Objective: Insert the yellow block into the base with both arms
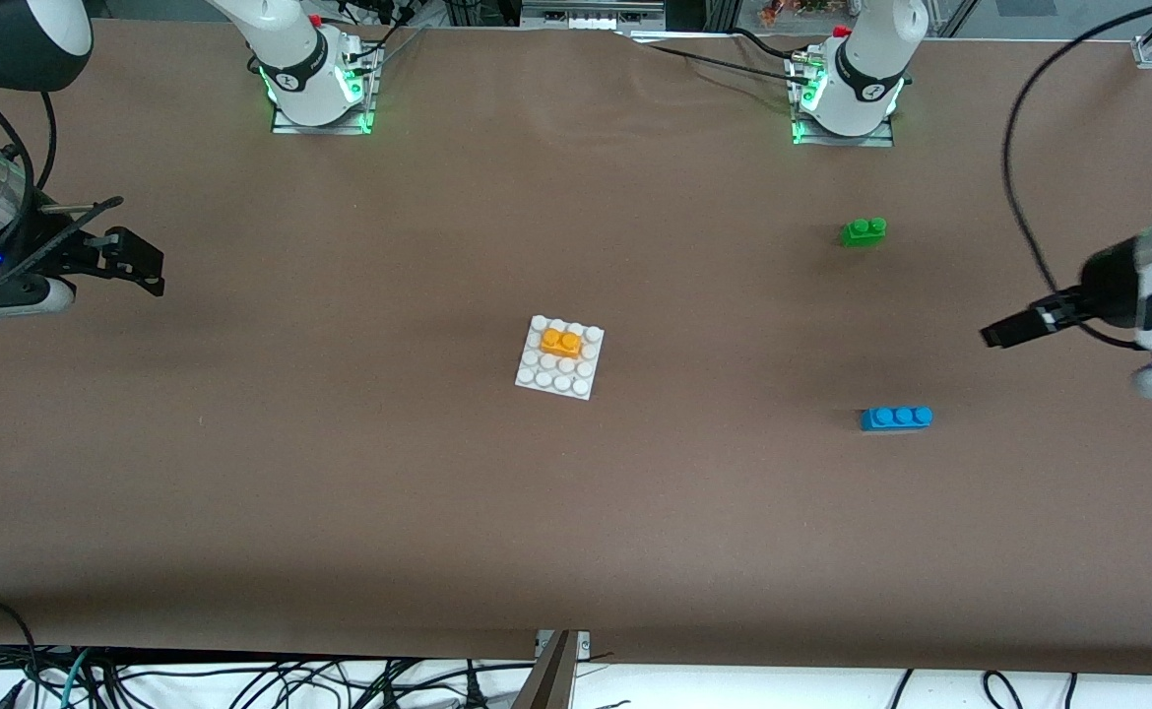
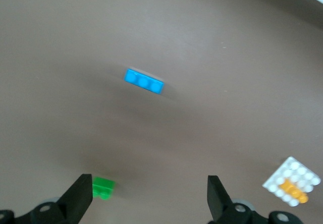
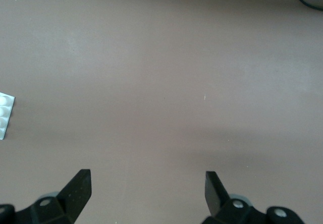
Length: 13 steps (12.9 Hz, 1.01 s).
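Observation:
The yellow block (image 1: 561, 342) sits on the white studded base (image 1: 551, 379) at the middle of the table, on the rows of studs farther from the front camera. Both show in the left wrist view, block (image 2: 293, 189) on base (image 2: 298, 171). A corner of the base shows in the right wrist view (image 3: 4, 114). My left gripper (image 1: 997, 335) is open and empty over bare table at the left arm's end; it also shows in its own view (image 2: 149, 193). My right gripper (image 1: 148, 266) is open and empty over bare table at the right arm's end, as its own view (image 3: 148, 186) shows.
A green two-stud brick (image 1: 864, 231) lies toward the left arm's end, farther from the front camera than a longer blue brick (image 1: 896, 418). Both show in the left wrist view, green (image 2: 103, 187) and blue (image 2: 144, 81). Brown table cover all around.

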Each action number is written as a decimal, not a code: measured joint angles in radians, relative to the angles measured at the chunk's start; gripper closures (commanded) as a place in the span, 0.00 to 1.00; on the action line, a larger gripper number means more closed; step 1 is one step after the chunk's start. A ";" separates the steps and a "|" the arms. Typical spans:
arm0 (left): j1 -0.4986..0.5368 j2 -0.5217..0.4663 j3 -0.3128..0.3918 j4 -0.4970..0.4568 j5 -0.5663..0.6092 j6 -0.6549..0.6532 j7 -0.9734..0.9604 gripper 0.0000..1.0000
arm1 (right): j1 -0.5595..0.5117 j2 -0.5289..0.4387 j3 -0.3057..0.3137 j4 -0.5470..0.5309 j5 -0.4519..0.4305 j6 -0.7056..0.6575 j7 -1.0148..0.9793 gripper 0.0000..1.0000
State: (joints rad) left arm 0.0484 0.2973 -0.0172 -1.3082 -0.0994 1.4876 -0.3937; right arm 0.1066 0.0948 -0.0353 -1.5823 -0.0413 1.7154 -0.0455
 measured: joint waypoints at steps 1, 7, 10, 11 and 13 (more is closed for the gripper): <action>0.020 -0.003 -0.001 -0.007 0.000 -0.001 0.026 0.00 | 0.000 0.000 0.000 0.000 0.000 0.000 0.000 0.00; 0.022 -0.183 -0.022 -0.373 0.000 0.267 0.039 0.00 | 0.000 0.000 0.000 0.000 0.000 0.000 0.000 0.00; 0.022 -0.218 -0.018 -0.401 0.000 0.291 0.047 0.00 | 0.000 0.000 0.000 0.000 0.000 0.000 0.000 0.00; 0.023 -0.218 -0.016 -0.395 0.000 0.297 0.047 0.00 | 0.000 0.000 0.000 0.000 0.000 0.000 0.000 0.00; 0.023 -0.218 -0.013 -0.392 0.000 0.295 0.048 0.00 | 0.000 0.000 0.000 0.000 0.000 0.000 0.000 0.00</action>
State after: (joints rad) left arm 0.0718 0.0792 -0.0304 -1.7000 -0.0996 1.7828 -0.3457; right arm 0.1066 0.0948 -0.0353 -1.5822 -0.0413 1.7154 -0.0455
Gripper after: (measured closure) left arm 0.000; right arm 0.000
